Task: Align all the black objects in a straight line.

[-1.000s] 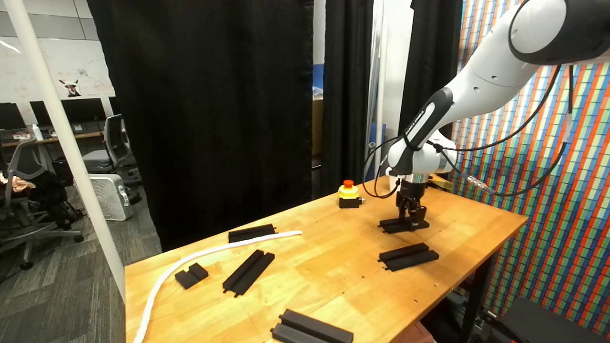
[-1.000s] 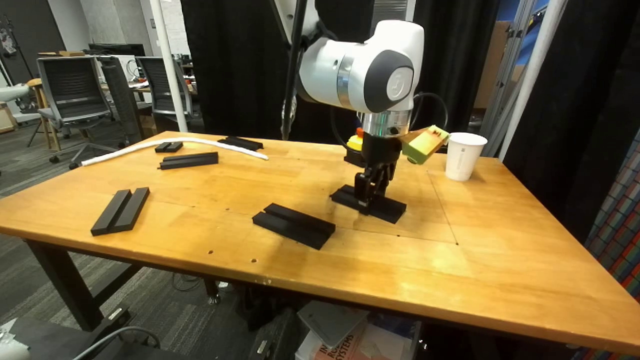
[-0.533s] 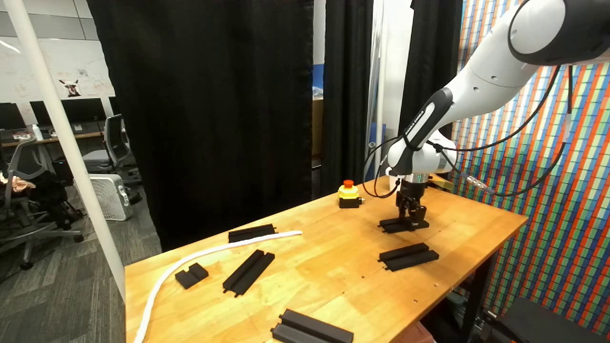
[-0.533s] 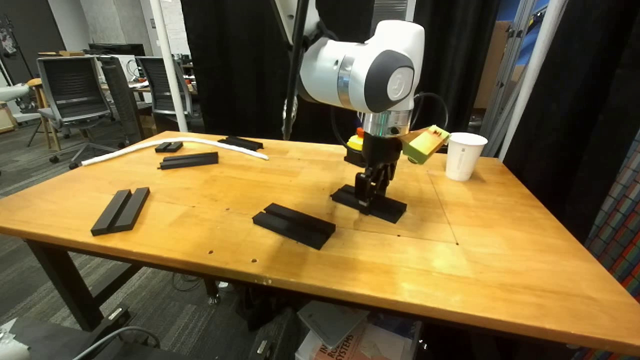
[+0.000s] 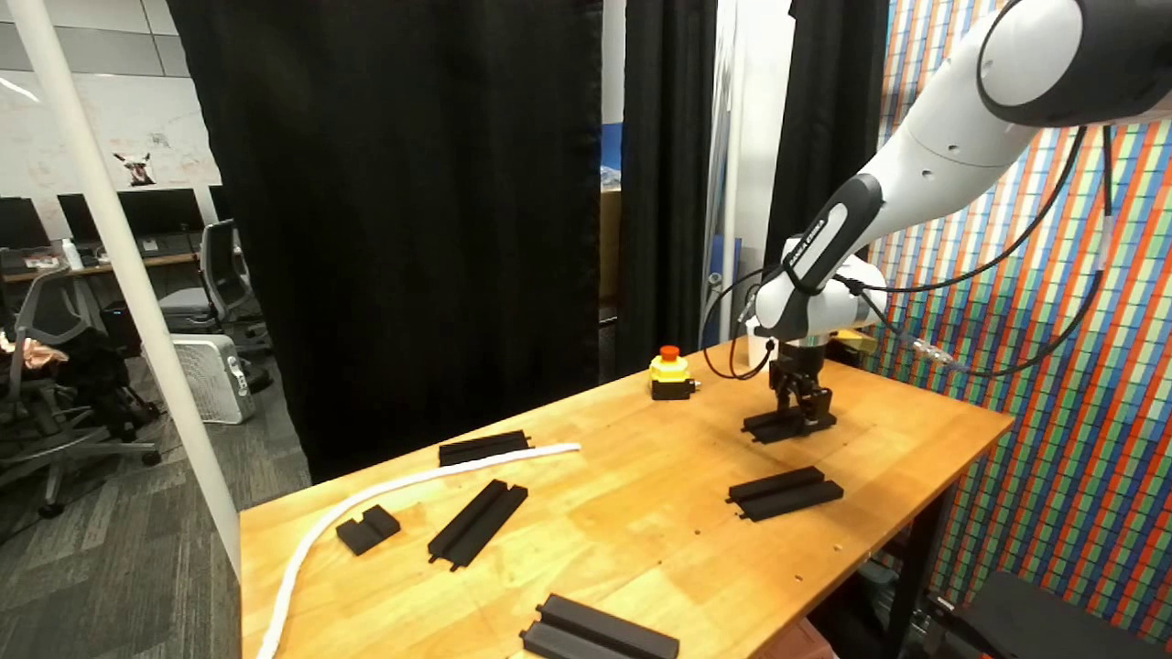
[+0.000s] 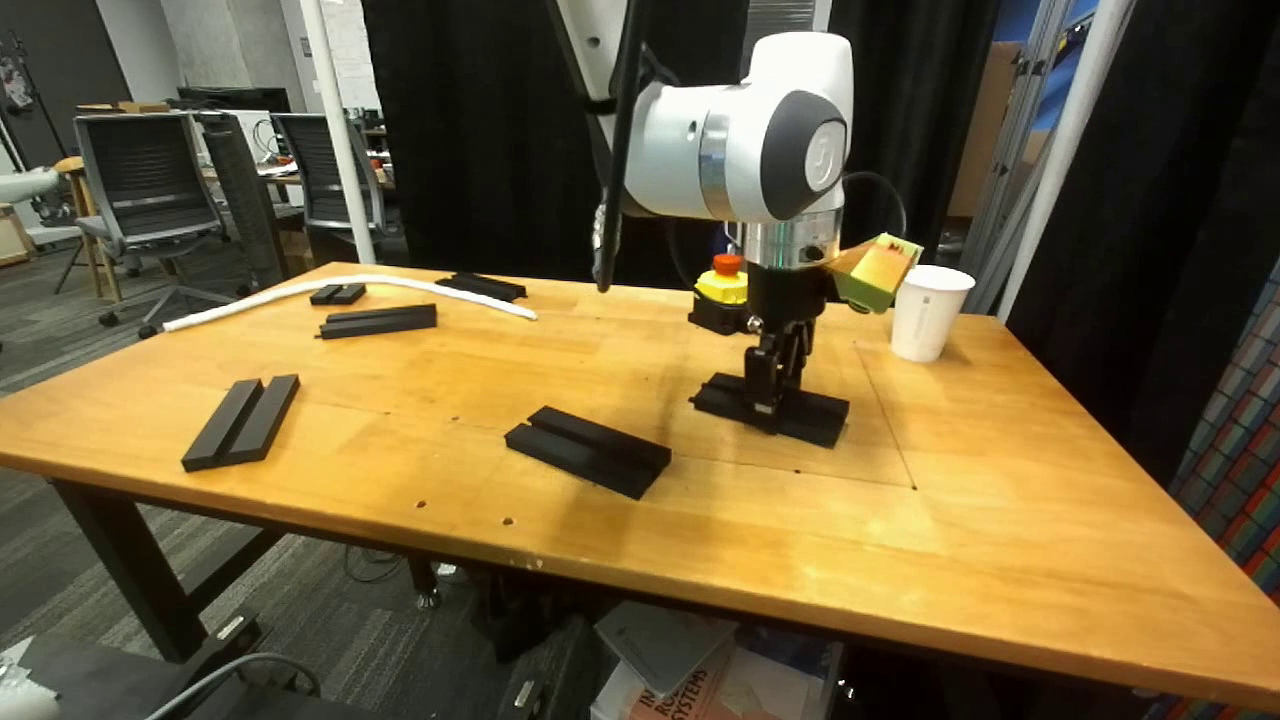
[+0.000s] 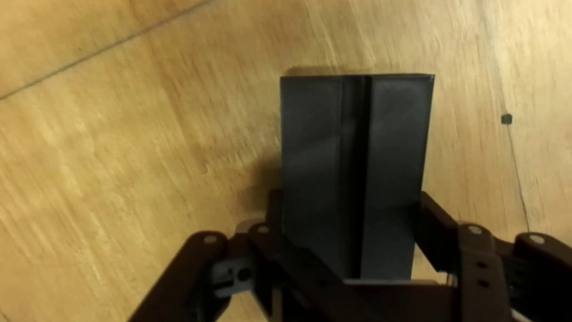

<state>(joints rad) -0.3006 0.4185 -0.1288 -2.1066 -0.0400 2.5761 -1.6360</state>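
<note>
My gripper (image 7: pixel 350 210) is closed around the sides of a grooved flat black slab (image 7: pixel 313 134), one finger at each long edge. In both exterior views this held slab (image 6: pixel 820 418) (image 5: pixel 767 427) is on the table or barely above it; I cannot tell which. A similar black slab (image 6: pixel 580 455) lies close by, nearer the table's front edge, at a roughly similar angle. Another black slab (image 6: pixel 265 420) lies at the front left, turned differently. Farther back lie a long black slab (image 6: pixel 378 320), a short black block (image 6: pixel 338 294) and a black slab (image 6: pixel 480 288) partly behind the white strip.
The long white strip (image 6: pixel 400 281) curves along the far left of the table (image 6: pixel 420 450). A yellow and red button box (image 6: pixel 722 290) stands behind the gripper. A white paper cup (image 6: pixel 925 315) stands at the back right. Black cables hang from the arm.
Over the last half second my gripper and the slab in it have moved together to the right in both exterior views. The other black objects have not moved.
</note>
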